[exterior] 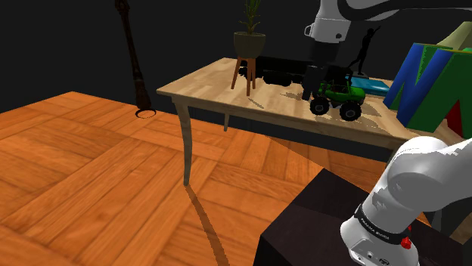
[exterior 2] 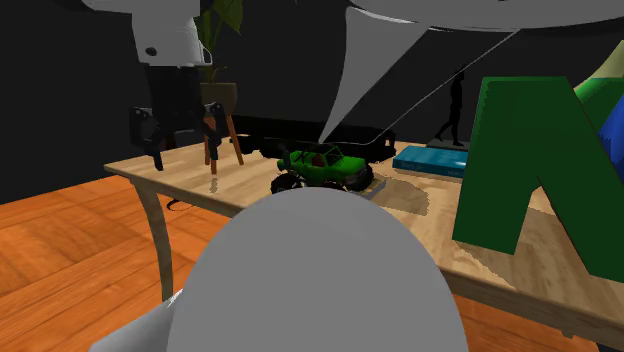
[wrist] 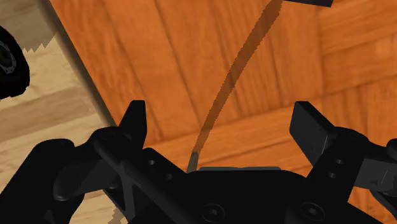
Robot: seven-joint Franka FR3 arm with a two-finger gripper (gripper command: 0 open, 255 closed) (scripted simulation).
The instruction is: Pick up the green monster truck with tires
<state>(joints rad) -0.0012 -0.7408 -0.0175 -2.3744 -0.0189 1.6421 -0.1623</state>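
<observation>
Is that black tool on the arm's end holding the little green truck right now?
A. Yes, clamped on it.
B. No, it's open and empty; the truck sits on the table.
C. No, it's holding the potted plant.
B: the tool has its fingers apart with nothing clasped between them, and the green truck stands on the table beside it.

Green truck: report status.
Fingers open, empty; gripper beside truck, over table edge. Truck upright on table, untouched. Plant stand nearby, not between.
</observation>
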